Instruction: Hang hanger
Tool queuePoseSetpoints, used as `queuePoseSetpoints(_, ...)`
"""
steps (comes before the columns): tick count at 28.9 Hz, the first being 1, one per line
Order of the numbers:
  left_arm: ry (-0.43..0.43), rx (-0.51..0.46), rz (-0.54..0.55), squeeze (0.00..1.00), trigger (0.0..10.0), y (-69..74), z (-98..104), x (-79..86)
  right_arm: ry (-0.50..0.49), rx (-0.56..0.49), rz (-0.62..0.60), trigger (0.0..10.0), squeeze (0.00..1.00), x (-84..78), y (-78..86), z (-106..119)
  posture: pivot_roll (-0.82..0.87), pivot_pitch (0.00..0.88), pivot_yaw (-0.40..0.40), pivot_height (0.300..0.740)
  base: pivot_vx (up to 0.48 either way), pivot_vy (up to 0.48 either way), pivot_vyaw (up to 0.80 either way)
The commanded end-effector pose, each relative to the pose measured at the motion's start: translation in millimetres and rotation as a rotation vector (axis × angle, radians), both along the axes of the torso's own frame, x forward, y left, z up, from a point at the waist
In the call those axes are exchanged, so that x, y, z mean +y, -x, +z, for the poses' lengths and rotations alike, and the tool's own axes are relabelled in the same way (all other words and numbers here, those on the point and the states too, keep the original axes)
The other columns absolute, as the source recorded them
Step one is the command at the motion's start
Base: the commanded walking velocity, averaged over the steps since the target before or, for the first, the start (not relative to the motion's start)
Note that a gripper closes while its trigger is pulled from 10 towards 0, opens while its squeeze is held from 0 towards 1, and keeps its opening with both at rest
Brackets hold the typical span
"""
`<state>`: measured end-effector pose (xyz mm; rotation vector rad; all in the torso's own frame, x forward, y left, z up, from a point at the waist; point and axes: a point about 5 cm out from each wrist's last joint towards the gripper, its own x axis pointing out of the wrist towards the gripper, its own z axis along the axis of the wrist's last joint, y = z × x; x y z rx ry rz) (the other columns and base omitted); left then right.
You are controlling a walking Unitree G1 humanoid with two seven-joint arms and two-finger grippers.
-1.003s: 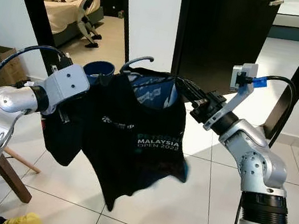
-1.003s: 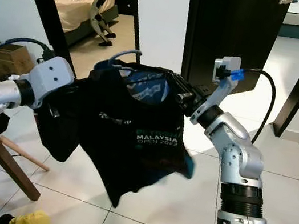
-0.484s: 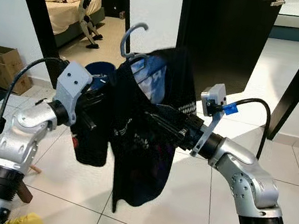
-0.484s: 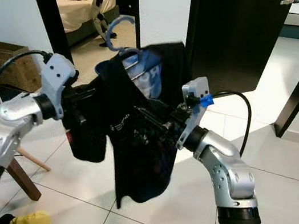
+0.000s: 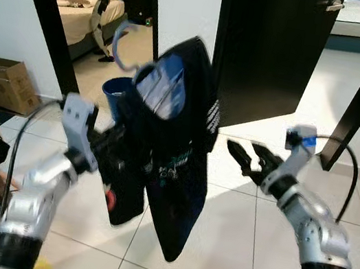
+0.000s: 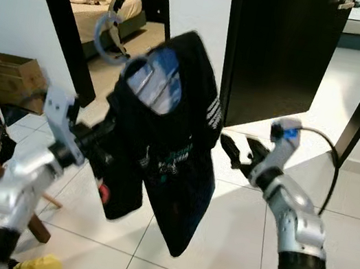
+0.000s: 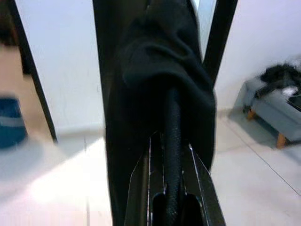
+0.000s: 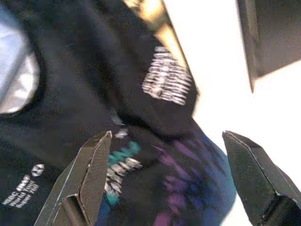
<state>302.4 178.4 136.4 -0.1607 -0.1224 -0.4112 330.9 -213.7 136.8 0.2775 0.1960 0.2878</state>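
At centre frame, left gripper clamps the black printed T-shirt on its light-blue plastic hanger; right gripper spread, beside it.

The left arm is raised in front of the body, forearm angled upward, its left gripper clamped on fabric. The right arm reaches forward, elbow bent, its right gripper spread wide with nothing between the fingers.

cardboard box on tiled floor
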Motion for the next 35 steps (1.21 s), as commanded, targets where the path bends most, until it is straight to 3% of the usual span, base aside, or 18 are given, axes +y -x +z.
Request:
queuePoseSetpoints(1, 0.020, -0.003, 0.009, 0.00, 10.0, 6.1, -1.4, -7.2, 0.013, 0.064, -0.092, 10.0, 0.00, -7.6, 7.2, -18.0, -0.09, 0.000, 0.064, 0.740, 0.000, 0.000, -0.80)
queuePoseSetpoints(7, -0.029, 0.044, 0.000, 0.00, 10.0, 18.4, -15.6, -25.4, -0.003, 0.081, -0.156, 10.0, 0.00, -8.6, 16.4, -30.9, -0.09, 0.000, 0.054, 0.740, 0.000, 0.000, -0.80)
queuePoseSetpoints(13, -0.063, 0.078, 0.037, 0.00, 10.0, 16.2, -19.9, -26.0, 0.052, 0.057, -0.195, 10.0, 0.00, -12.1, 12.0, -30.5, -0.09, 0.000, 0.048, 0.740, 0.000, 0.000, -0.80)
queuePoseSetpoints(23, -0.026, 0.105, 0.126, 0.00, 10.0, 13.5, -22.9, -22.3, 0.073, 0.046, -0.241, 10.0, 0.00, -15.6, 15.9, -31.2, -0.11, 0.000, 0.055, 0.740, 0.000, 0.000, -0.80)
queuePoseSetpoints(35, 0.005, 0.088, 0.207, 0.00, 10.0, 0.1, -15.0, -18.1, 0.095, 0.016, -0.265, 10.0, 0.00, -16.6, 11.5, -27.9, -0.11, 0.000, 0.054, 0.740, 0.000, 0.000, -0.80)
